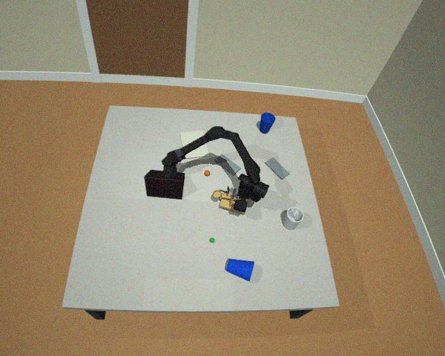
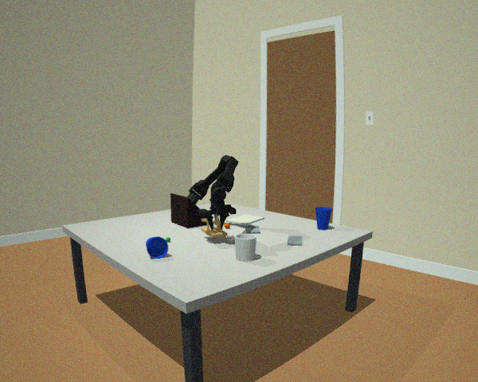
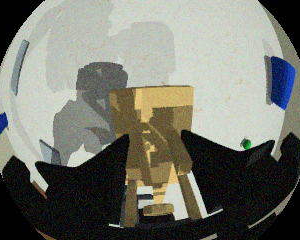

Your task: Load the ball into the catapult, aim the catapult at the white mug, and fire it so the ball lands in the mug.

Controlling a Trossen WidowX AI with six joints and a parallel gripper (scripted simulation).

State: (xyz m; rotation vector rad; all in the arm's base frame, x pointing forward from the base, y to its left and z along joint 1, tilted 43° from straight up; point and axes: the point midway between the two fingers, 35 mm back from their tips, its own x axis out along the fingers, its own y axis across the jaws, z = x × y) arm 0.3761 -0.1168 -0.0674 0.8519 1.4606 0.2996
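Observation:
The tan wooden catapult [image 1: 225, 204] [image 2: 214, 233] [image 3: 165, 95] is between my fingers. My gripper [image 1: 234, 198] [image 2: 217, 222] [image 3: 155, 136] is shut on its frame from above. The catapult appears slightly above the table, with its shadow beneath. Its round spoon [image 1: 216, 193] is on the robot-base side and no ball shows in it. The white mug [image 1: 291, 221] [image 2: 245, 248] stands upright to the right in the top view. An orange ball [image 1: 207, 173] [image 2: 227, 225] and a smaller green ball [image 1: 212, 239] [image 2: 168, 239] [image 3: 247, 144] rest on the table, apart from the catapult.
A blue cup [image 1: 239, 268] [image 2: 157, 247] [image 3: 282, 82] lies on its side. Another blue cup [image 1: 266, 123] [image 2: 323, 218] stands near the far right corner. Two grey flat slabs [image 1: 277, 167] [image 1: 230, 164] and a cream flat piece [image 1: 192, 139] lie beyond the catapult.

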